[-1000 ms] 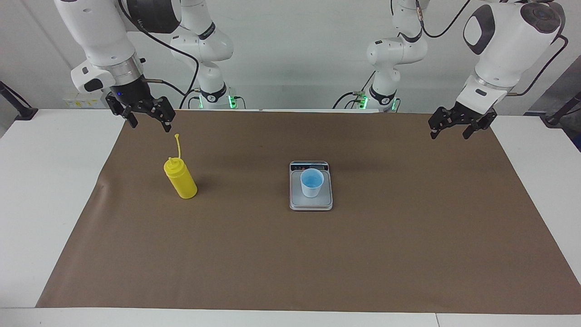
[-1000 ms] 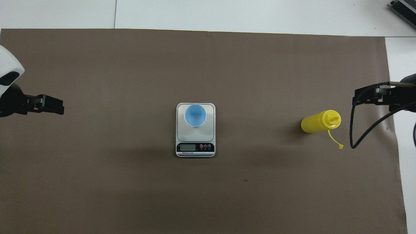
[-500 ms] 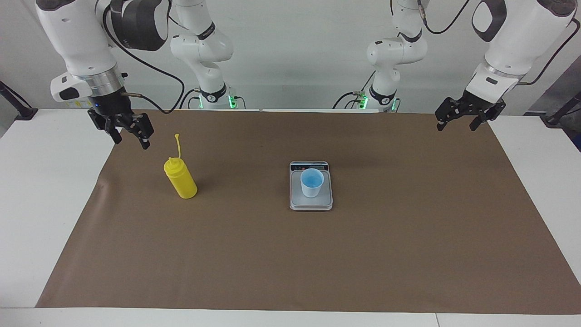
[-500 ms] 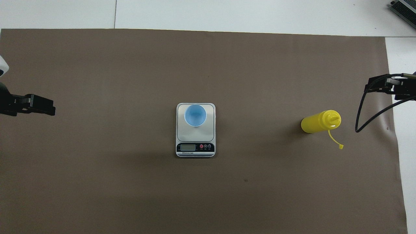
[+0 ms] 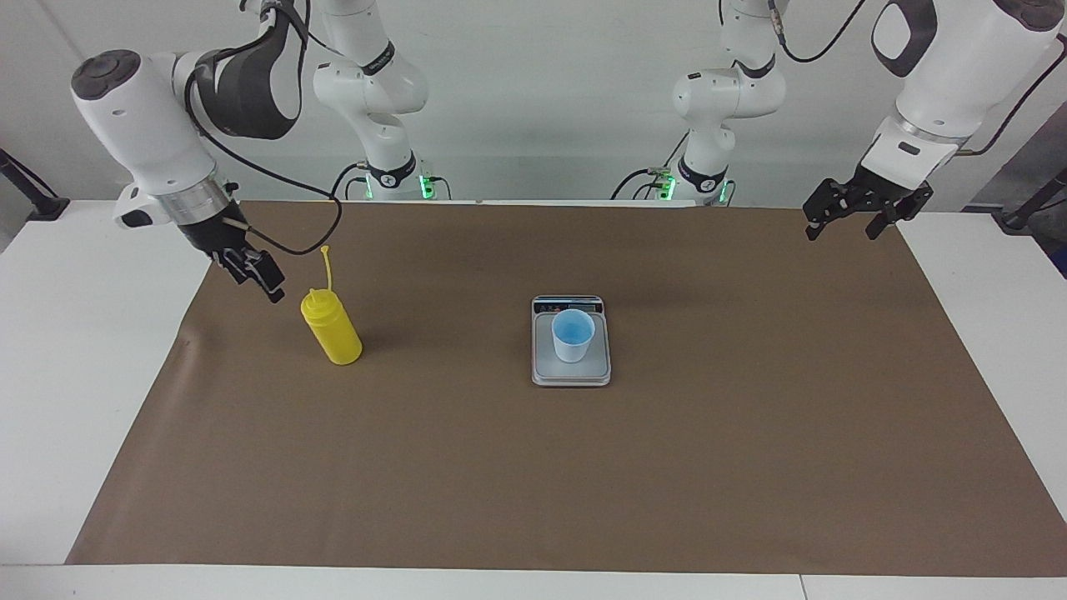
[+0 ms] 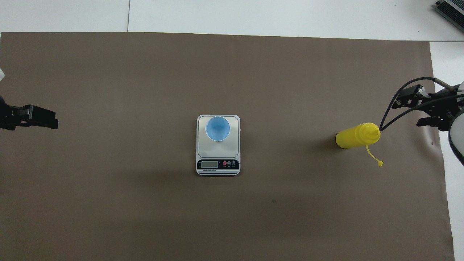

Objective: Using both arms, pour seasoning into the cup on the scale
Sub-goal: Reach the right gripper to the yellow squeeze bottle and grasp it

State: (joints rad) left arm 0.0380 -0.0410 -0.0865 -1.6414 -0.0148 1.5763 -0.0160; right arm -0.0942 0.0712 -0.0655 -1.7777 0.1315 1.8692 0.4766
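So the yellow bottle (image 5: 332,327) is standing upright on the brown mat (image 5: 533,467), out toward the right arm's end of the table, with its cap strap (image 5: 328,267) sticking up from the nozzle. The blue cup (image 5: 573,335) sits on the scale (image 5: 571,372) in the middle of the mat, on the part of the plate away from the display strip, which faces the robots. Cup and bottle are well apart, with bare mat between them.

The right gripper (image 5: 260,271) hangs in the air just beside the top of the bottle, not touching it. Its jaws are parted and hold nothing. A black cable (image 5: 292,212) loops off that wrist and passes close to the strap.

The left gripper (image 5: 863,210) waits over the mat's edge at the left arm's end, jaws spread open, holding nothing.
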